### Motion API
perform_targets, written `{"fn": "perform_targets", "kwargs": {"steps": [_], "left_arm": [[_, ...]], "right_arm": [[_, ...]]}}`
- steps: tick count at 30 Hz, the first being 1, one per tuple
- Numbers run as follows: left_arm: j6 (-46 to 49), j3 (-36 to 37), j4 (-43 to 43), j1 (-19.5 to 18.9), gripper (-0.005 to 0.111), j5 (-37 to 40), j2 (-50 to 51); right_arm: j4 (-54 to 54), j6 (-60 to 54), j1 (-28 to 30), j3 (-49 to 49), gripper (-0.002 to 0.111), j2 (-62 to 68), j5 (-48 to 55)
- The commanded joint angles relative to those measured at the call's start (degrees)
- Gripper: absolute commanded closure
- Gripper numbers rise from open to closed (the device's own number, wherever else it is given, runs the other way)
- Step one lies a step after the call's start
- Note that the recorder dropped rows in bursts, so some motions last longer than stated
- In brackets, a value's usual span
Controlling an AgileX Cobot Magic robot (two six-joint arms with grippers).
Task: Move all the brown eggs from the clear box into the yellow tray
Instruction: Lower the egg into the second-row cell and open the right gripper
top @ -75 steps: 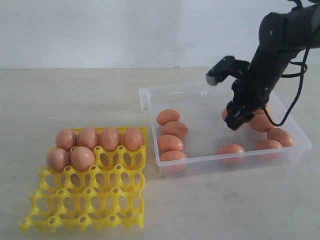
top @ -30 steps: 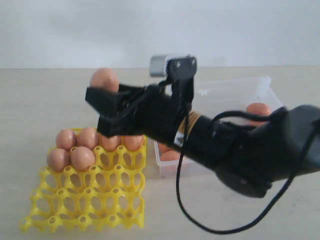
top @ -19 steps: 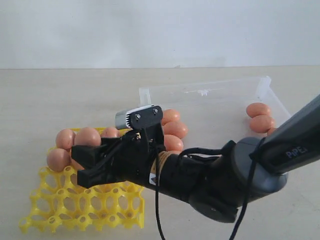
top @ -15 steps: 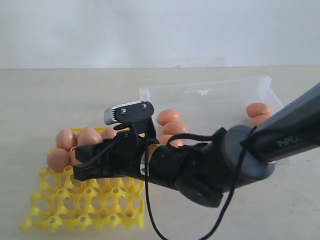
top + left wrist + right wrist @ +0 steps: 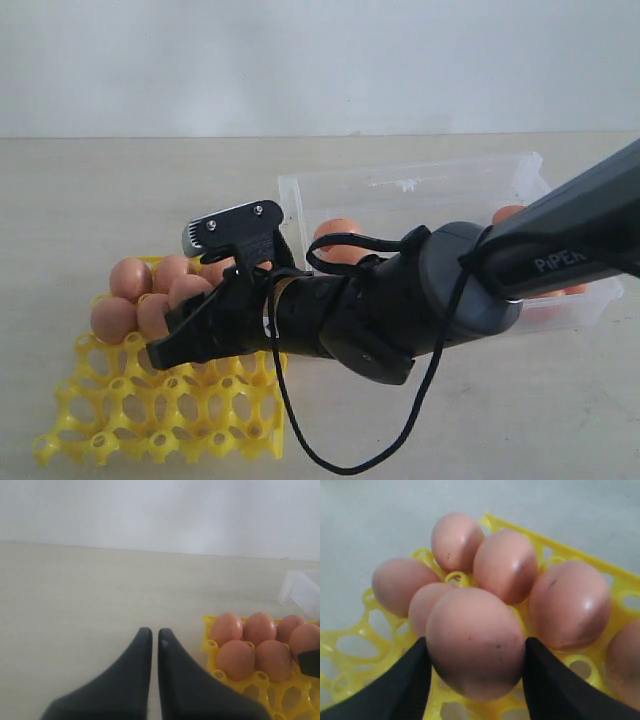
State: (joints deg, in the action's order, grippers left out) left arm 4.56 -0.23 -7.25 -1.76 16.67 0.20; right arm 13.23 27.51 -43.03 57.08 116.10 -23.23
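The right gripper [image 5: 475,647] clamps a brown egg [image 5: 472,625] between both fingers, just above the yellow tray [image 5: 150,420]'s back rows, beside seated eggs [image 5: 506,565].

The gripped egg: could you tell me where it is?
The egg is left in the exterior view, in the right gripper over the yellow tray, beside seated eggs.

Right arm [image 5: 400,310]: glossy black shell, white "PiPER" lettering; black cable [image 5: 428,385] is looped below. Left gripper [image 5: 155,632]: matte black tapered fingers [image 5: 132,680] are noted.
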Motion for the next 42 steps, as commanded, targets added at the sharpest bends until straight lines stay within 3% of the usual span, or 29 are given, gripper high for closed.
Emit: {"fn": "perform_targets", "kwargs": {"steps": [1,12,15,20,22,42], "left_arm": [[0.0,0.2,0.3,0.4,0.103,-0.4,-0.2],[0.0,0.2,0.3,0.4,0.103,-0.4,-0.2],[0.0,0.2,0.3,0.4,0.103,-0.4,-0.2],[0.0,0.2,0.3,0.4,0.103,-0.4,-0.2],[0.0,0.2,0.3,0.4,0.103,-0.4,-0.2],[0.0,0.2,0.3,0.4,0.103,-0.4,-0.2]], "right_arm": [[0.1,-5.4,-0.8,0.2,0.109,-0.2,1.2],[-0.8,-9.4,-0.8,0.2,0.107,-0.1,2.5],[-0.8,-9.6,-0.8,0.2,0.095,-0.1,2.5],[-0.8,-9.6,-0.8,0.2,0.063,-0.1,2.5],[-0.8,-10.1,-0.8,0.2,0.059,-0.1,2.8],[0.2,-25.4,-0.8,0.2,0.058,-0.9,4.6]]}}
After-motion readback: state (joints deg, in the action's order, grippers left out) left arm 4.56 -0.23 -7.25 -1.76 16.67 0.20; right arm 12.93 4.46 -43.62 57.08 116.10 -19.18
